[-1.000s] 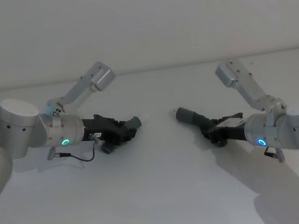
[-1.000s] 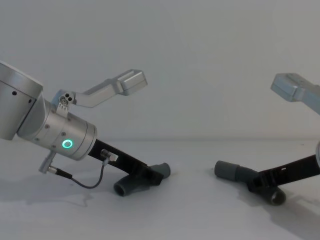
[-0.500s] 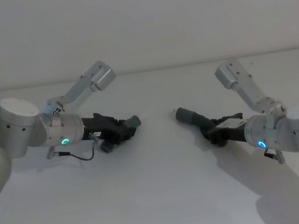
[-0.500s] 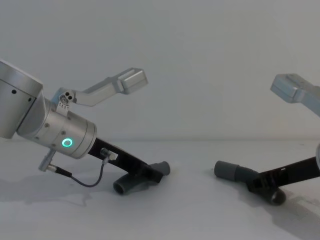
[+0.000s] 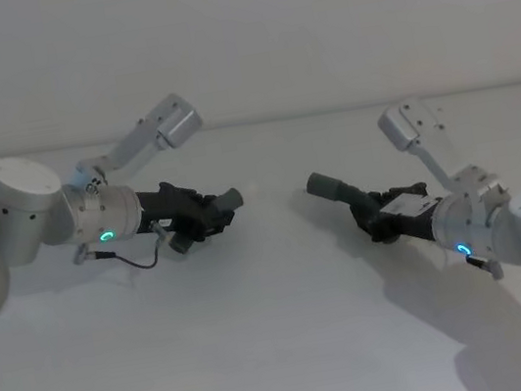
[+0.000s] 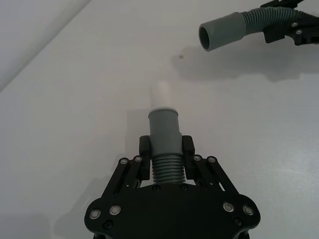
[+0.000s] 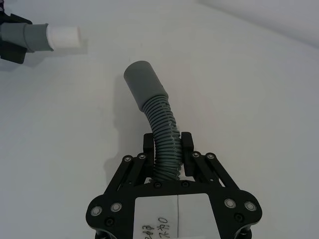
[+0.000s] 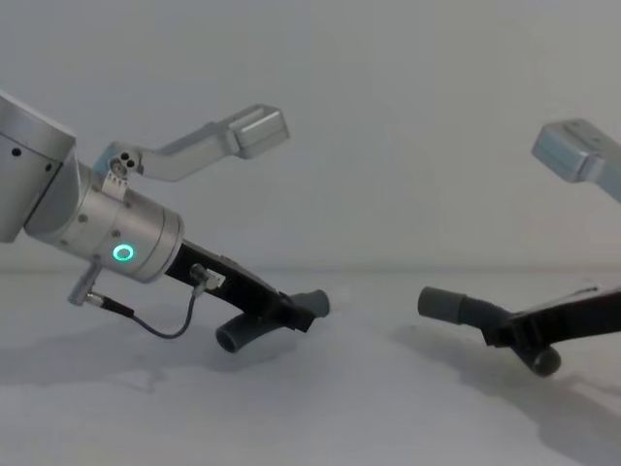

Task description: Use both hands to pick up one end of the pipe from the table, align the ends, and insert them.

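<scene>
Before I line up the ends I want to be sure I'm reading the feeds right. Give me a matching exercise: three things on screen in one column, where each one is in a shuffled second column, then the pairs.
Things
1. Dark grey ribbed hose piece with a narrow whitish tip
2. Dark grey ribbed hose piece with a wide open grey cuff
3. Thin black cable

Places
A. Clamped in the jaws of the black right gripper
B. Hanging in a loop under the silver-grey left arm
C. Clamped in the jaws of the black left gripper

Pairs: 1-C, 2-A, 3-B.
</scene>
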`<state>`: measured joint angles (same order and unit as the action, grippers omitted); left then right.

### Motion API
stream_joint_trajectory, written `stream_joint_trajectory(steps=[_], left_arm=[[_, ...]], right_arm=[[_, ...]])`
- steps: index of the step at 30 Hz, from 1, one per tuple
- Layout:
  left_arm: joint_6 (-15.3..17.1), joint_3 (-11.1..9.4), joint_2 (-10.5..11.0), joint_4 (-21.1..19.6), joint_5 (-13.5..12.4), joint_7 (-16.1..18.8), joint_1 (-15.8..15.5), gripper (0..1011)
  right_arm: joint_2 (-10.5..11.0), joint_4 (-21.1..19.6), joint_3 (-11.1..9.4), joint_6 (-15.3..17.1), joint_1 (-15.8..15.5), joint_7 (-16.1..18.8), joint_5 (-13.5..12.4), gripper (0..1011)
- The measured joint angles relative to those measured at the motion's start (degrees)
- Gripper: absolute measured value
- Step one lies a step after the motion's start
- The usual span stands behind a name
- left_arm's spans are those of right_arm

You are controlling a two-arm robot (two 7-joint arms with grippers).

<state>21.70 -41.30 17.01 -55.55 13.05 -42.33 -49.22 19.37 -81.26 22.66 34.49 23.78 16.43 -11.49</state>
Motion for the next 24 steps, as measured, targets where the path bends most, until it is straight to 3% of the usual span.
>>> stream_joint_trajectory(steps=[13,24], left_arm=[[-2.4,-1.3,1.6,-0.8,-0.2,-3.6,-1.5,366],[-7.3,-3.5,2.7,1.2,-0.3,-10.2,-3.9,366]], right_arm=[[3.5,-1.8,1.4,-3.5,0.1,4.4,1.7,306],[8.0,-2.8,3.6,-7.7,0.8,12.2,2.2,305]])
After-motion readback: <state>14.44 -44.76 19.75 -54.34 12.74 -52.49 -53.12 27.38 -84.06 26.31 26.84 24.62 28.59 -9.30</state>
